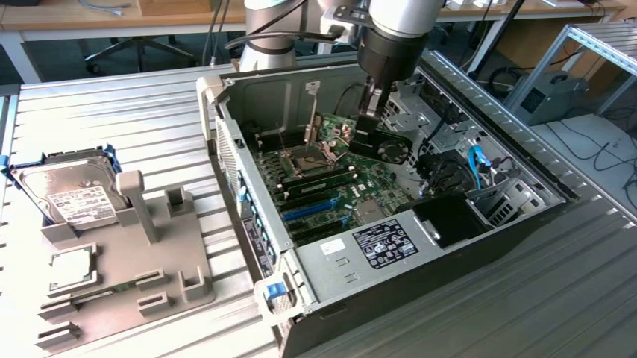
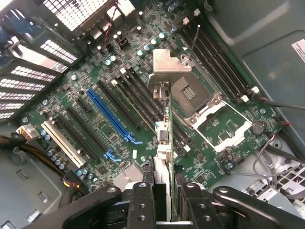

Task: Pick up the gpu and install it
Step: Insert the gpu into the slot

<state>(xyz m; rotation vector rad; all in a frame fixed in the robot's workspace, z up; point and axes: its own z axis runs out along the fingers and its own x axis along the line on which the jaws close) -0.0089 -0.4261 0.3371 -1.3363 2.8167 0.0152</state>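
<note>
The pincer [image 1: 366, 125] hangs inside the open grey metal computer case [image 1: 227, 142], its two black fingers [image 2: 143, 202] drawn narrow and clamped on the gpu [image 1: 339, 128], a thin flat rectangular expansion card with a green board and a silver metal bracket. In the wrist view the gpu [image 2: 164, 126] is seen edge-on, its faces vertical, gripped around its middle. Its long axis runs straight through the pincer [image 2: 162, 191], and the bent silver bracket [image 2: 169, 67] is at the far end, pointing away from the fingers.

Below the pincer lies the green motherboard [image 2: 143, 52]. The card stands over it among the long black slots, which run at a slant to it, with the long blue expansion slot [image 2: 110, 114] off to one side of the pincer and the square silver-framed processor socket [image 2: 200, 102] just to the other side. Whether the card's lower edge touches a slot cannot be told.

Well apart from the pincer, outside the case toward the exterior view's left, a silver hard drive with a white label [image 1: 74, 195] sits in a grey moulded holder [image 1: 149, 261] on the ribbed metal surface [image 1: 130, 112].
</note>
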